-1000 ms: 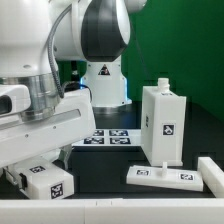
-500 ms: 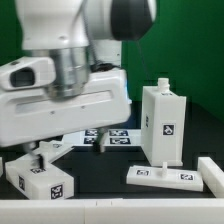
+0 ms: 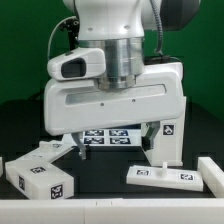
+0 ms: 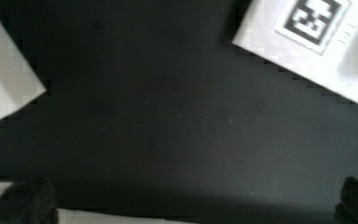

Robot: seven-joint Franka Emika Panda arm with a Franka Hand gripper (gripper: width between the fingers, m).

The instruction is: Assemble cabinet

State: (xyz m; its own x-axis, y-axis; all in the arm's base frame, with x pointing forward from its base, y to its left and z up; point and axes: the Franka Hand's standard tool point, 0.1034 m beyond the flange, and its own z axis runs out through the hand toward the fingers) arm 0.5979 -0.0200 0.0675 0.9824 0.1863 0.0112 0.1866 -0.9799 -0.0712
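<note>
**Claw (image 4: 194,204), released.** In the wrist view the two dark fingertips (image 4: 23,204) are seen spread wide, with only bare black tabletop (image 4: 176,120) between them; nothing is held. A tagged white part (image 4: 311,24) is caught at the edge of that view, clear of the fingers; which part it is cannot be told.

In the exterior view the claw itself is seen below the broad white hand of the arm (image 3: 112,100), which is poised above the marker board (image 3: 108,139).

The cabinet is found as loose parts:
- a tall box piece (image 3: 172,145) is stood upright on the exterior view's right, partly hidden by the arm;
- a flat panel (image 3: 164,177) is laid just in front of it;
- a low box piece (image 3: 40,172) is laid on the exterior view's left, well apart.

No joint is seen made. The step in hand is judged to be the approach to a grasp. The next move calls for the released claw to be centred over one part, lowered, and clenched across its walls.
</note>
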